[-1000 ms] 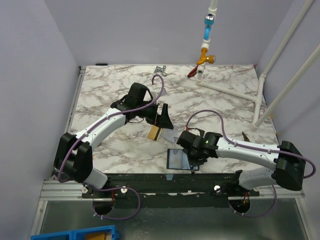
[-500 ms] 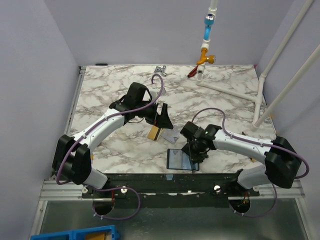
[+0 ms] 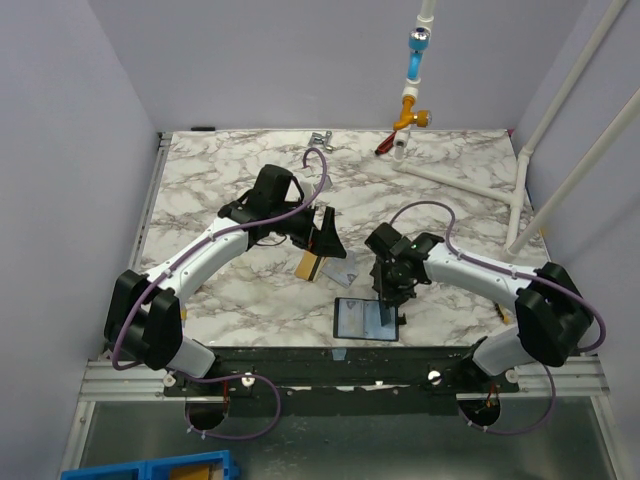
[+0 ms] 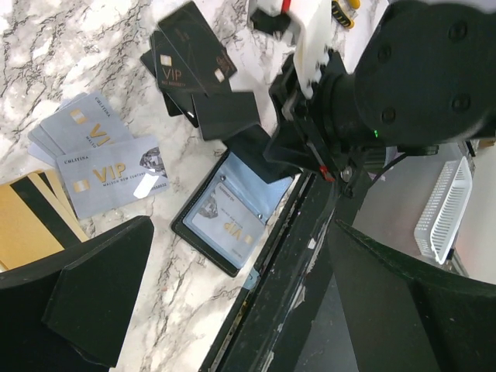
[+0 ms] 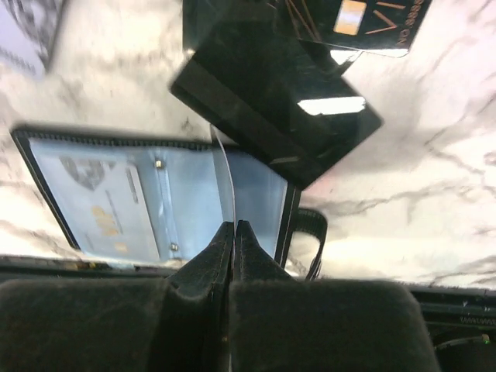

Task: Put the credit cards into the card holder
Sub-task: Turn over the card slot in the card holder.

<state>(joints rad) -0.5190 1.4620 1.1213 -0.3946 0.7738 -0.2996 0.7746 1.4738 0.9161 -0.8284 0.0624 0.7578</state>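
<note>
The card holder lies open at the table's near edge, bluish lining up, with one VIP card in its left pocket. My right gripper hangs over its right half. That gripper is shut on a thin black card seen edge-on, standing upright above the lining. A gold-tan credit card with dark stripes lies left of the holder, with grey VIP cards beside it. My left gripper hovers above these cards, open and holding nothing.
Several black cards fan out just beyond the holder. The table's dark front rail runs right beside the holder. White pipes, a valve fitting and a metal clip lie at the back.
My right arm has moved its gripper toward the back of the table, still over the holder's right half. The left arm has stayed still.
</note>
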